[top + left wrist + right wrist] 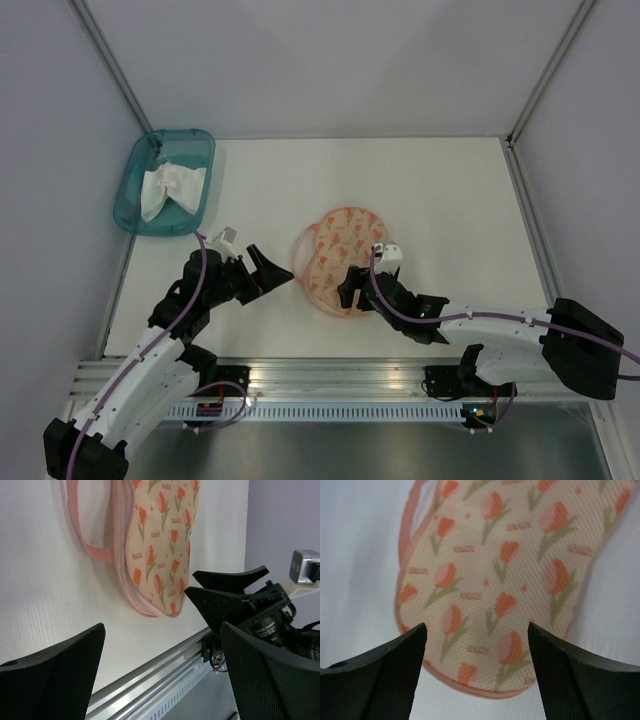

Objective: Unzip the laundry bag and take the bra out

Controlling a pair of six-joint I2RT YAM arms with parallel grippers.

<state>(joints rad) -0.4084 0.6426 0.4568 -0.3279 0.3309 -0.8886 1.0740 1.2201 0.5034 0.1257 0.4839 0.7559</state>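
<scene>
Closest to the near edge of the bench (450, 200), the right gripper (476, 630) hangs just over the near rim of the laundry bag (335, 255) with its pincer spread apart and nothing between the fingers. The mesh fills its wrist view right below them. A little to the left and also near, the left gripper (275, 268) points at the bag from just beside it, its pincer apart and empty. The bag lies flat about the middle of the bench as two rounded lobes that overlap; whether the zip is fully run back cannot be told. It looks light, thin and limp: a fine mesh that will fold and drag rather than lift as one piece, and will slide on the smooth white top if pushed. The firmest places to take it are the pink piped edge (125, 580) and the pink loop (82, 535) lying off its left side, since both are thicker than the mesh. Farthest off, at the far left corner of the bench, the teal tray (125, 200) holds the bra (170, 188), a crumpled white cloth, soft and weightless-looking, best pinched at a raised fold.
</scene>
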